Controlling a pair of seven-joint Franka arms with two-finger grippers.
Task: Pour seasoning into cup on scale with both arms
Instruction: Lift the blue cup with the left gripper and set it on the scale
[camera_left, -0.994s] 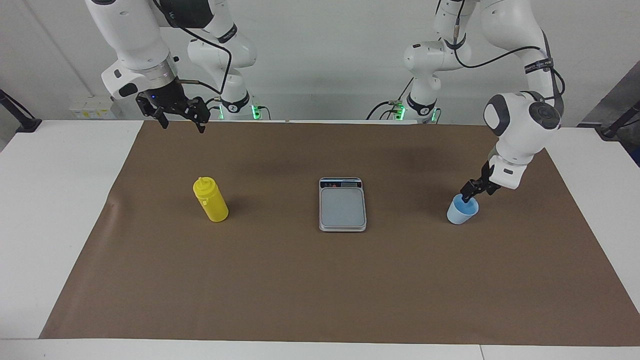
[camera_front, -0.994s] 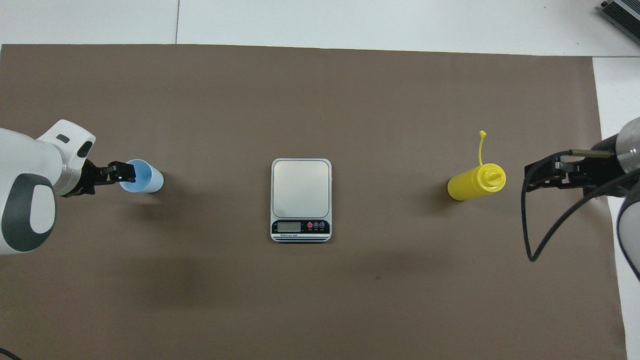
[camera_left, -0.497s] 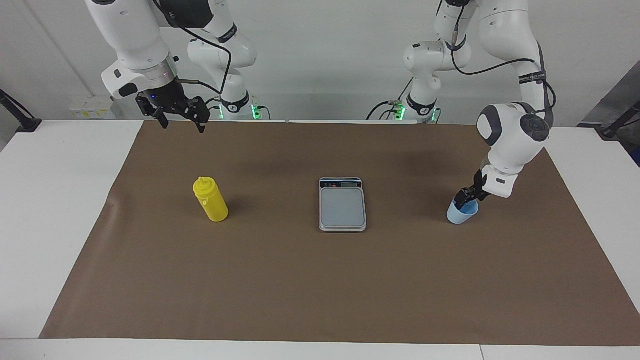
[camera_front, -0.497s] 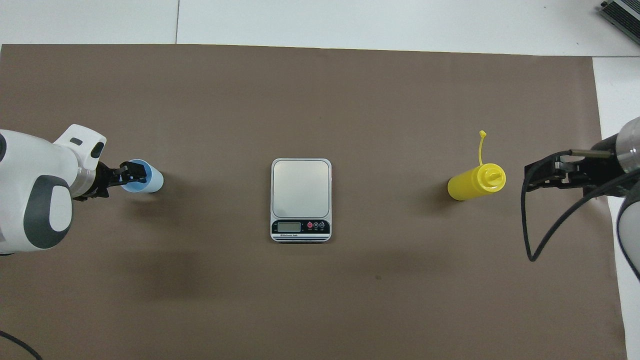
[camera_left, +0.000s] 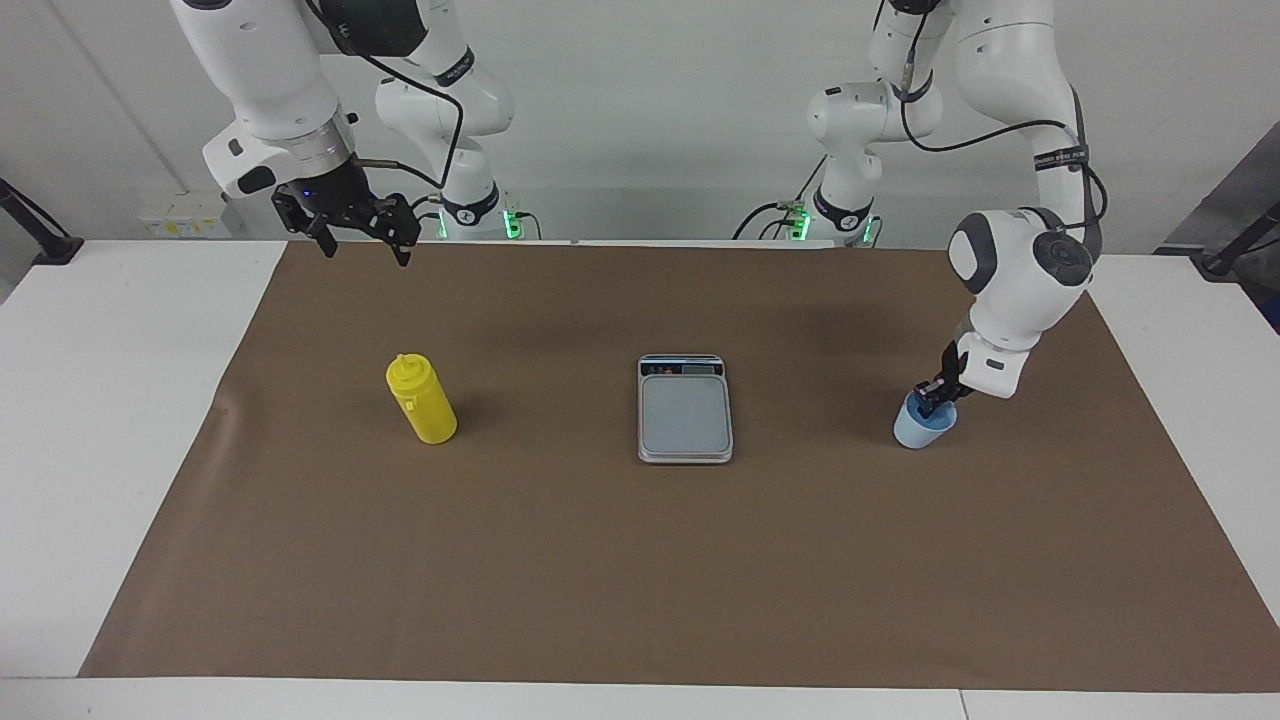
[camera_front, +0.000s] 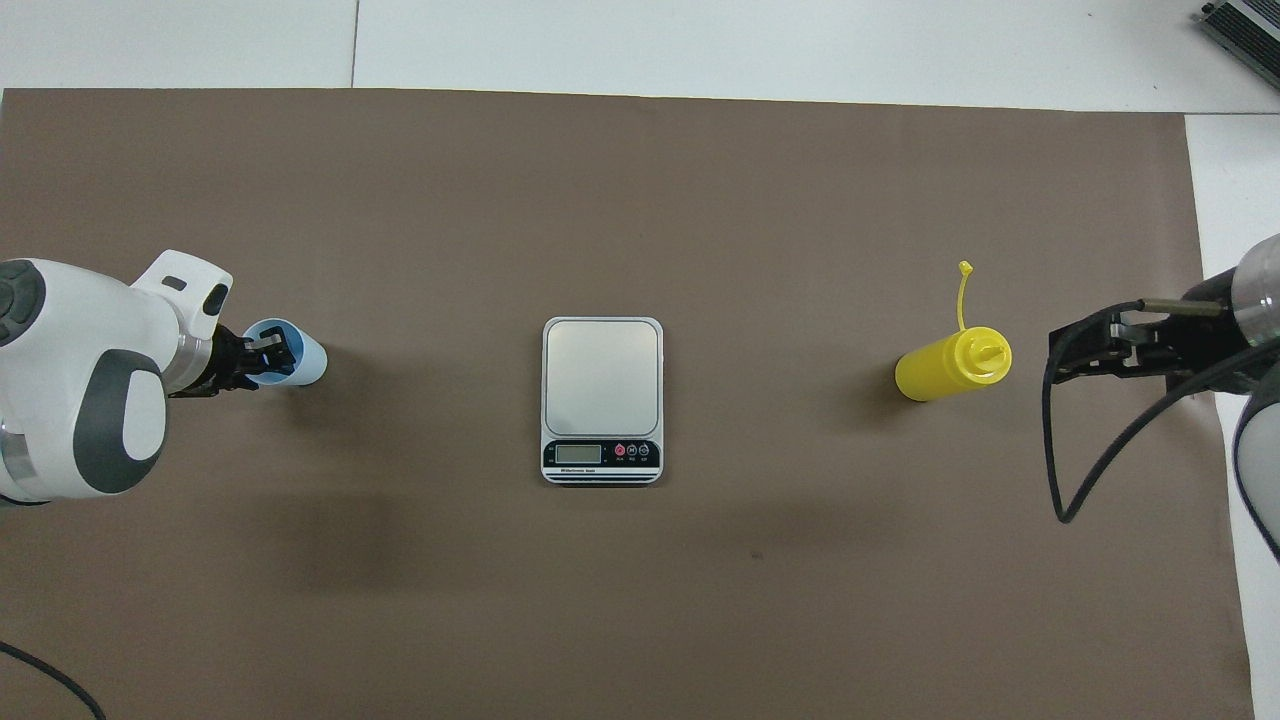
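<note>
We see our left gripper (camera_left: 935, 398) low at the cup (camera_left: 918, 428), near the left arm's end of the brown mat (camera_left: 640, 560). Its fingers pinch the cup's rim, one tip inside and one outside. The left arm bends down steeply from above. The cup stands upright on the mat. The scale (camera_left: 685, 408) lies flat in the middle, well apart from the cup, with bare mat all around it. The yellow seasoning (camera_left: 421, 400) stands upright toward the right arm's end, well apart from the scale. Our right gripper (camera_left: 362, 232) hangs high in the air over the right arm's end of the mat, fingers spread wide and holding nothing. The right arm waits.
</note>
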